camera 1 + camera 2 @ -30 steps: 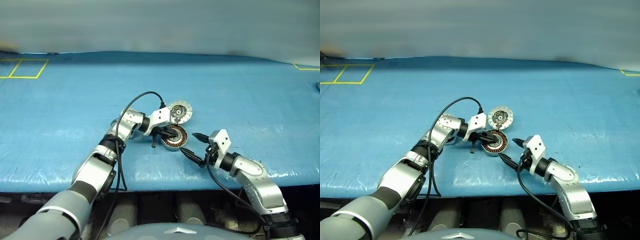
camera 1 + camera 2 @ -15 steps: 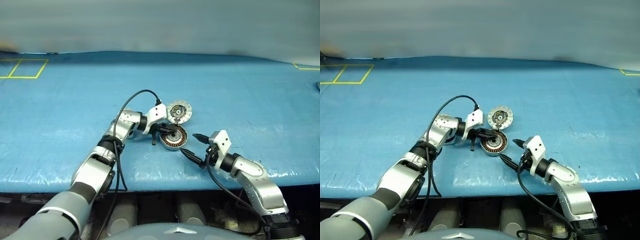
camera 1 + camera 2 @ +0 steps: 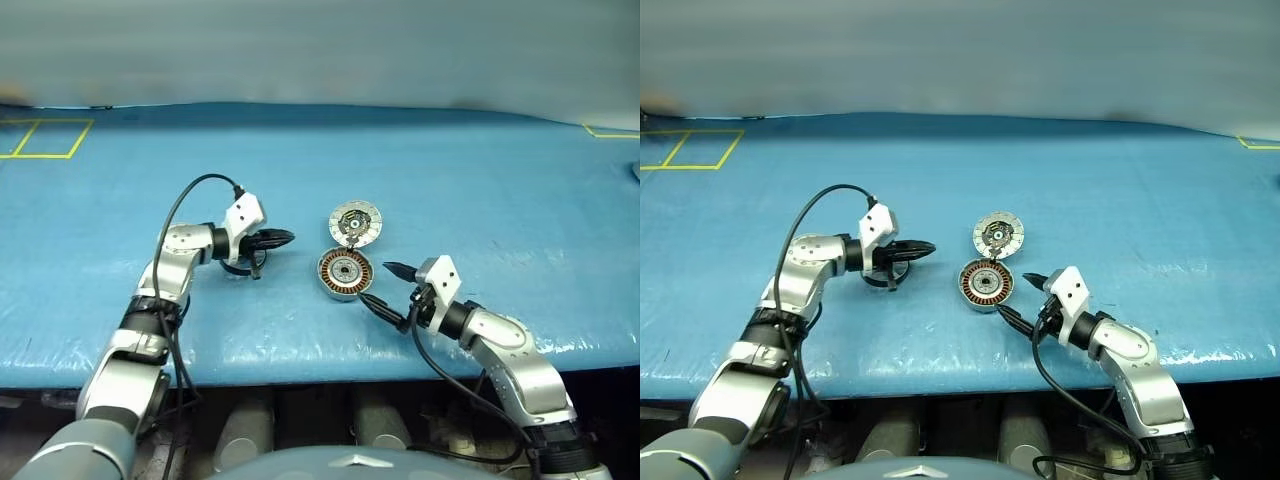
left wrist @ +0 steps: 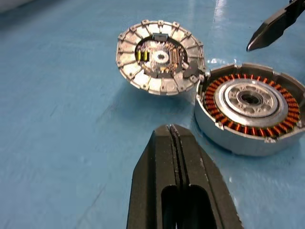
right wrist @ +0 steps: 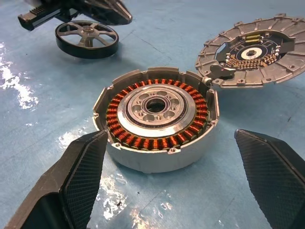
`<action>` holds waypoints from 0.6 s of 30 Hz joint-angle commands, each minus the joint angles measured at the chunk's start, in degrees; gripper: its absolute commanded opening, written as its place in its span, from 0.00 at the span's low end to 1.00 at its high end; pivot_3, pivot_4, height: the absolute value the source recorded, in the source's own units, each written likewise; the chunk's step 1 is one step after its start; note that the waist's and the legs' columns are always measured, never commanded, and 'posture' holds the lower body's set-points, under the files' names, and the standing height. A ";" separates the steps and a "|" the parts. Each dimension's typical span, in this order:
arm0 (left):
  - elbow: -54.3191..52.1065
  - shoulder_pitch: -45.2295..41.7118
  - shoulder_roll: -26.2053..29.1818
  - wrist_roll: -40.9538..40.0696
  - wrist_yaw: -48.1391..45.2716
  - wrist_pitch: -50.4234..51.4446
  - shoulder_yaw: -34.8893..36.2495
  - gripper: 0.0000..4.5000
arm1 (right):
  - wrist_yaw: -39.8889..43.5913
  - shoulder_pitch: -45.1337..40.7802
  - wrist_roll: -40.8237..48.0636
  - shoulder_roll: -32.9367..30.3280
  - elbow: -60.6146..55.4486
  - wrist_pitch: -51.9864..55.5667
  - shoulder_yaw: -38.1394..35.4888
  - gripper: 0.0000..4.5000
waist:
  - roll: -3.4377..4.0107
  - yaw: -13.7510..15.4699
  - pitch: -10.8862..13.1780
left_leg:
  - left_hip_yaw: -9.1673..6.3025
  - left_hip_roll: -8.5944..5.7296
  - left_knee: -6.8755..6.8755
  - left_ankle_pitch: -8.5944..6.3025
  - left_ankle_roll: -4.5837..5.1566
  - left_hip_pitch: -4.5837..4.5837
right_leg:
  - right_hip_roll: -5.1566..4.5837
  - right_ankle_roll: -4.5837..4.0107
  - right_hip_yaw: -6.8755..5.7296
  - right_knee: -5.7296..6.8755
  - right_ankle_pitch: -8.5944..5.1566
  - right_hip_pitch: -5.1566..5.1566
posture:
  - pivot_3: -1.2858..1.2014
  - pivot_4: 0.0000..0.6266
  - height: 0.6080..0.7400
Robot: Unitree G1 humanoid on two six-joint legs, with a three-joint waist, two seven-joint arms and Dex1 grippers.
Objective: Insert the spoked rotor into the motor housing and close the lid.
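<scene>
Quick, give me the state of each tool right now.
Left tool: closed, holding nothing, above the spoked rotor.
Right tool: open, holding nothing, jaws pointing at the motor housing.

blue table (image 3: 480,170): housing (image 3: 345,273), lid (image 3: 357,222) touching it, rotor (image 5: 86,39) apart.

- The table (image 3: 480,170) in front of me wears a blue plastic sheet, wrinkled and glossy near its front edge.
- Yellow tape lines (image 3: 45,138) form boxes at its far left corner.
- Another yellow tape corner (image 3: 610,132) sits at the far right.
- A pale wall (image 3: 320,50) rises behind it.
</scene>
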 commanded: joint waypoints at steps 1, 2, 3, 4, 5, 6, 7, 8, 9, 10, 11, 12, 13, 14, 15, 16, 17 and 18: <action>-6.83 1.78 3.93 -1.76 0.76 2.61 2.89 0.01 | 0.90 -1.73 0.85 0.39 -2.63 -1.46 0.42 1.00 | 0.00 0.10 0.01 | 0.00 0.00 0.02 0.00 0.00 0.00 | 0.00 0.00 0.00 0.01 0.00 0.00 | 0.52 0.24 1.00; -7.78 2.39 5.33 -1.55 0.80 3.18 3.07 0.01 | 1.12 -2.39 0.57 0.67 -2.15 -1.45 1.03 1.00 | 0.00 0.13 0.01 | 0.00 0.00 0.04 0.00 0.00 -0.01 | 0.00 -0.05 -0.01 0.01 -0.03 0.00 | 0.52 0.24 1.00; -8.38 2.80 6.49 -1.28 0.65 3.48 2.99 0.01 | 1.25 -2.95 0.20 0.90 -1.66 -1.50 1.62 1.00 | 0.00 0.14 0.01 | 0.00 0.00 0.08 0.00 0.00 -0.01 | 0.00 -0.27 -0.01 0.01 -0.15 0.01 | 0.52 0.24 1.00; -8.58 2.97 7.37 -0.77 0.74 3.41 2.75 0.01 | 1.35 -3.44 -0.23 1.08 -1.06 -1.60 2.14 1.00 | 0.00 0.22 0.01 | 0.00 0.00 0.11 0.00 0.00 0.00 | 0.00 -0.29 -0.01 0.02 -0.17 0.02 | 0.52 0.24 1.00; -8.74 3.06 7.93 -0.55 0.89 3.40 2.51 0.01 | 1.40 -3.72 -0.50 1.16 -0.67 -1.69 2.48 1.00 | 0.00 0.37 0.01 | 0.01 0.00 0.13 0.00 0.00 0.01 | 0.00 -0.29 -0.01 0.04 -0.17 0.04 | 0.52 0.24 1.00; -8.72 2.96 8.27 -0.31 1.37 3.29 2.31 0.01 | 1.40 -3.94 -0.73 1.16 -0.35 -1.77 2.78 1.00 | 0.01 0.54 0.01 | 0.01 0.00 0.13 0.00 0.00 0.01 | -0.01 -0.31 -0.01 0.04 -0.18 0.05 | 0.52 0.24 1.00; -8.89 2.75 8.57 -0.58 1.46 3.66 2.28 0.01 | 1.51 -4.18 -0.74 1.26 -0.13 -1.83 3.05 1.00 | 0.01 0.66 0.01 | 0.01 0.00 0.13 0.00 0.00 0.01 | -0.01 -0.31 -0.01 0.03 -0.18 0.05 | 0.52 0.24 1.00; -9.08 2.57 8.80 -0.89 1.54 3.98 2.32 0.01 | 1.61 -4.33 -0.71 1.34 0.00 -1.92 3.24 1.00 | 0.00 0.73 0.01 | 0.01 -0.01 0.13 0.00 0.00 0.01 | -0.02 -0.31 -0.01 0.02 -0.18 0.06 | 0.52 0.24 1.00; -9.36 2.42 8.98 -1.42 1.40 4.44 2.52 0.01 | 1.64 -4.40 -0.75 1.38 0.05 -2.01 3.40 1.00 | 0.00 0.75 0.01 | 0.01 -0.01 0.12 0.00 0.00 -0.02 | -0.01 -0.31 -0.01 0.00 -0.18 0.03 | 0.52 0.24 1.00; -9.64 2.34 9.11 -2.01 1.11 5.07 2.74 0.01 | 1.66 -4.42 -0.77 1.41 0.07 -2.09 3.48 1.00 | 0.00 0.69 0.01 | 0.01 -0.01 0.12 0.00 0.00 -0.04 | -0.01 -0.31 -0.01 0.00 -0.18 0.02 | 0.52 0.24 1.00; -9.81 2.31 9.18 -2.36 0.94 5.48 2.87 0.01 | 1.66 -4.42 -0.82 1.41 0.08 -2.14 3.51 1.00 | 0.00 0.63 0.01 | 0.02 -0.01 0.10 0.00 -0.01 -0.03 | -0.01 -0.30 -0.01 0.00 -0.17 0.01 | 0.52 0.24 1.00; -9.74 2.14 9.55 -2.24 0.85 5.82 2.83 0.01 | 1.65 -4.29 -0.74 1.48 0.09 -2.28 3.42 1.00 | 0.00 0.58 0.01 | 0.02 -0.01 0.07 0.00 -0.01 -0.03 | -0.01 -0.30 -0.01 0.00 -0.17 0.00 | 0.52 0.24 1.00; -9.73 1.99 10.13 -2.33 -0.09 6.10 2.46 0.04 | 1.68 -4.12 -0.59 1.53 0.12 -2.35 3.25 1.00 | 0.00 0.53 0.01 | 0.02 -0.01 0.04 0.00 -0.01 -0.02 | 0.00 -0.29 -0.01 0.01 -0.17 -0.01 | 0.52 0.24 1.00; -9.85 1.89 10.60 -2.54 -0.92 6.46 2.13 0.08 | 1.68 -4.00 -0.54 1.55 0.15 -2.41 3.13 1.00 | 0.00 0.38 0.01 | 0.02 0.00 0.02 0.00 -0.01 -0.01 | 0.00 -0.30 -0.01 0.02 -0.17 -0.01 | 0.52 0.24 1.00; -10.01 1.76 11.09 -2.86 -1.93 7.06 1.76 0.13 | 1.54 -3.88 -0.70 1.53 0.11 -2.49 3.09 1.00 | 0.01 0.26 0.02 | 0.02 0.01 0.02 0.00 -0.01 -0.01 | 0.02 -0.30 -0.01 0.02 -0.17 -0.02 | 0.52 0.24 1.00; -9.65 1.43 11.72 -2.34 -2.52 6.95 1.14 0.20 | 1.58 -3.83 -0.55 1.67 0.19 -2.59 3.04 1.00 | 0.01 0.18 0.02 | 0.02 0.02 0.02 0.00 -0.01 0.00 | 0.02 -0.31 -0.01 0.03 -0.18 -0.02 | 0.52 0.24 1.00; -8.97 0.88 12.24 -1.33 -2.33 6.68 0.58 0.27 | 1.56 -3.86 -0.52 1.79 0.29 -2.72 3.08 1.00 | 0.01 0.16 0.02 | 0.02 0.02 0.02 0.00 -0.01 0.00 | 0.02 -0.33 -0.01 0.04 -0.19 -0.03 | 0.52 0.24 1.00; -7.97 0.08 12.80 -0.20 -2.14 6.52 -0.05 0.35 | 1.49 -3.91 -0.68 1.89 0.44 -2.92 3.20 1.00 | 0.01 0.20 0.02 | 0.03 0.02 0.02 0.00 -0.01 0.00 | 0.02 -0.33 -0.01 0.04 -0.19 -0.02 | 0.52 0.24 1.00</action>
